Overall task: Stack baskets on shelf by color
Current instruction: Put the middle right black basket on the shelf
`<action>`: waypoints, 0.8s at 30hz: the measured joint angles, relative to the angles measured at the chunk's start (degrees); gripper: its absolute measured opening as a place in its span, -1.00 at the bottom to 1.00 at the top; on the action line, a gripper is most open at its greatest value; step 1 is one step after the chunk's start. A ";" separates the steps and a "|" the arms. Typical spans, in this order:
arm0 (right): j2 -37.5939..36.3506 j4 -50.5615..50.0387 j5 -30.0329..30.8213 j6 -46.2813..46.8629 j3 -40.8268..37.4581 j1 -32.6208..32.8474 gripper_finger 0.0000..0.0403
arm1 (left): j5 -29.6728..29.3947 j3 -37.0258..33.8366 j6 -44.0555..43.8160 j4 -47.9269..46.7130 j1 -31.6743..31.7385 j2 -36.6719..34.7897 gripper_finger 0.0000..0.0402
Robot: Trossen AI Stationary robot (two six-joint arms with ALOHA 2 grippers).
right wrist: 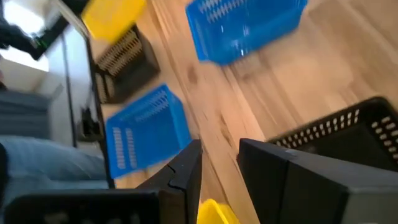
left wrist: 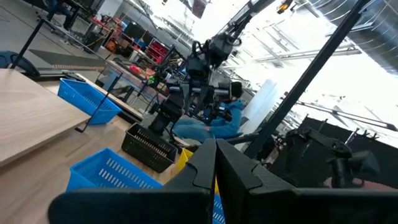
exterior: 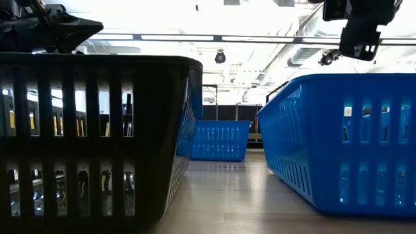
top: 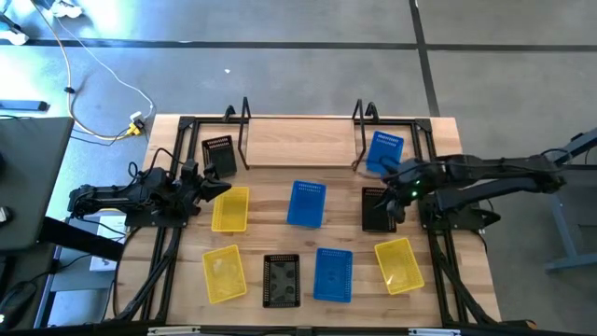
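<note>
Wooden table (top: 280, 140) on grey floor: shelf (top: 298, 142) at far edge, one blue basket (top: 383, 152) at its right end, no stack begun. Remaining baskets scattered on the table. Right gripper (top: 390, 207), fingers apart, poised over black basket (top: 377, 209) near right edge; descent and closure judged next. Left gripper (top: 207, 184) closed, empty, near left edge.

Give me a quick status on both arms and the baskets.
Left gripper shut, empty. Right gripper open over black basket. Beside the shelf: one black, one blue.
</note>
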 joint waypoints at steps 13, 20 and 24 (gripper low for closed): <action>11.70 -1.55 7.32 -4.28 0.00 11.57 -0.53 | 0.00 -0.01 0.01 -0.07 0.00 -0.01 -1.00; 17.60 -1.57 9.71 -4.30 0.00 15.62 -0.53 | 0.00 0.00 0.01 -0.09 0.01 -0.01 -1.00; 21.38 -1.55 9.71 -4.28 0.00 16.95 -0.53 | 0.00 0.00 0.02 -0.09 0.02 0.00 -1.00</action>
